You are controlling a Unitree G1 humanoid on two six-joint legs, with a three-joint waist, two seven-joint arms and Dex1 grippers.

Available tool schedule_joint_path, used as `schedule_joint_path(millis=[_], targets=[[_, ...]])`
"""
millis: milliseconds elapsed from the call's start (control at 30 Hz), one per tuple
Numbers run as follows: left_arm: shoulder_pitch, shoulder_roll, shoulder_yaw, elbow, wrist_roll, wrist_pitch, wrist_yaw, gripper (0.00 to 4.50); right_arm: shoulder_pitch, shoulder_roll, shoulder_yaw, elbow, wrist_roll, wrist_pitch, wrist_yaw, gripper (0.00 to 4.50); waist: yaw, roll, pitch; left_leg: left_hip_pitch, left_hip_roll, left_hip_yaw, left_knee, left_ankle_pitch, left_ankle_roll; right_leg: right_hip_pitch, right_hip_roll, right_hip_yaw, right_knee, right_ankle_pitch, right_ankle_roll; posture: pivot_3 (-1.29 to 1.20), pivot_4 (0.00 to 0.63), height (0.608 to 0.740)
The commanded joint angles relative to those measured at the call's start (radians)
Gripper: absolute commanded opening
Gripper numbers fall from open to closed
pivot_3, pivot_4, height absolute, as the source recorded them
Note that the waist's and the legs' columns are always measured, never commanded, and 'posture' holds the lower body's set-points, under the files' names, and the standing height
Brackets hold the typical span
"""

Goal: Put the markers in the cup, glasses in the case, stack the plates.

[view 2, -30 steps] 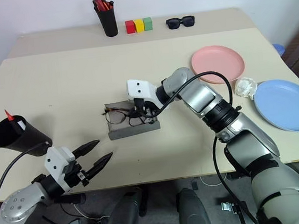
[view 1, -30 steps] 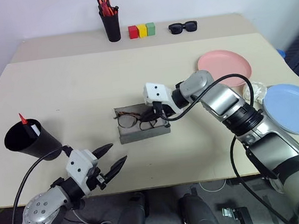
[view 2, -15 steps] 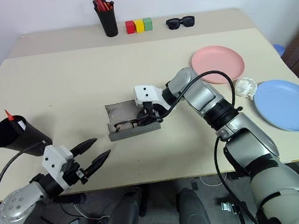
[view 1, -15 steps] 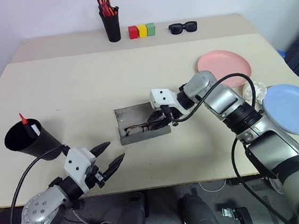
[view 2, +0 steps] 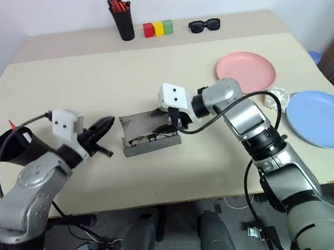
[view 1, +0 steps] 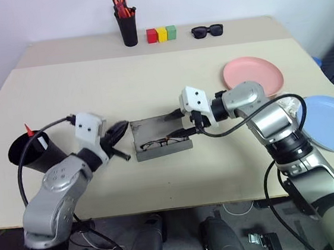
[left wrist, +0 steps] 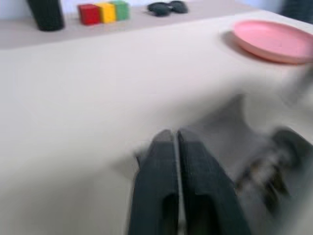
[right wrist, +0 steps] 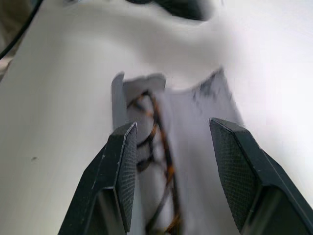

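Observation:
The grey case [view 1: 159, 127] lies open at the table's middle with the thin dark-rimmed glasses [view 1: 157, 143] inside, along its near edge. My right gripper [view 1: 179, 125] hovers open over the case's right end, holding nothing; its wrist view looks down on the glasses [right wrist: 157, 147] between the fingers [right wrist: 122, 161]. My left gripper [view 1: 118, 134] is shut and empty, its tip by the case's left end. The black cup [view 1: 25, 154] stands at the left with a marker's red tip [view 1: 29, 130] sticking out. To the right lie the pink plate [view 1: 252, 74] and the blue plate [view 1: 333, 122], apart from each other.
Along the back edge stand a black pen holder [view 1: 127, 29] with orange-capped pens, three coloured blocks [view 1: 161, 34] and black sunglasses [view 1: 207, 31]. A crumpled white scrap [view 2: 274, 96] lies between the two plates.
The right gripper set the glasses into the case and opened over it. The left arm swung up from the front edge to the case's left end and shut its gripper.

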Motion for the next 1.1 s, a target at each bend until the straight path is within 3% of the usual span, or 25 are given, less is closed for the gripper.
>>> schedule_joint_path(millis=[33, 233, 333, 567, 767, 1100], targets=[[-0.193, -0.048, 0.026, 0.148, 0.012, 0.168, 0.124, 0.06, 0.071, -0.020, -0.052, -0.140, 0.022, 0.043, -0.069, 2.35, 0.002, 0.000, 0.000, 0.000, 0.000, 0.000, 0.000, 0.000, 0.000, 0.000, 0.000, 0.000, 0.001, 0.000, 0.000, 0.00, 0.150, 0.734], [-0.437, -0.094, 0.048, 0.379, -0.006, 0.311, 0.118, 0.06, 0.178, -0.042, -0.097, -0.260, 0.032, 0.104, -0.170, 2.35, -0.020, -0.001, 0.000, 0.000, 0.000, 0.001, 0.000, 0.001, -0.001, -0.001, 0.000, 0.001, 0.004, 0.000, 0.001, 0.00, 0.150, 0.734], [-0.548, -0.065, -0.046, 0.544, 0.010, 0.393, 0.029, 0.06, 0.282, -0.072, -0.195, -0.350, 0.035, 0.101, -0.250, 2.35, -0.015, -0.001, 0.001, 0.000, 0.000, 0.000, 0.000, 0.002, -0.002, -0.002, 0.001, 0.000, 0.005, -0.001, 0.000, 0.00, 0.150, 0.734], [-0.587, -0.040, -0.099, 0.697, 0.046, 0.380, -0.058, 0.06, 0.442, -0.106, -0.299, -0.474, 0.086, 0.097, -0.304, 2.35, -0.025, -0.001, 0.000, 0.000, 0.000, 0.001, 0.000, 0.002, -0.002, -0.002, 0.001, 0.001, 0.006, -0.001, 0.000, 0.00, 0.150, 0.734], [-0.525, 0.012, -0.134, 0.589, 0.015, 0.387, -0.172, 0.06, 0.473, -0.106, -0.320, -0.439, 0.091, 0.084, -0.354, 2.35, -0.024, -0.001, 0.001, 0.000, 0.000, 0.001, 0.000, 0.002, -0.002, -0.002, 0.000, 0.002, 0.006, -0.001, 0.000, 0.00, 0.150, 0.734], [-0.313, 0.089, -0.142, 0.247, -0.037, 0.380, -0.273, 0.06, 0.371, -0.091, -0.328, -0.346, 0.148, 0.095, -0.388, 2.35, -0.018, -0.001, 0.000, 0.000, 0.000, 0.001, 0.000, 0.002, -0.002, -0.001, -0.001, 0.002, 0.006, -0.001, 0.000, 0.00, 0.150, 0.734]])
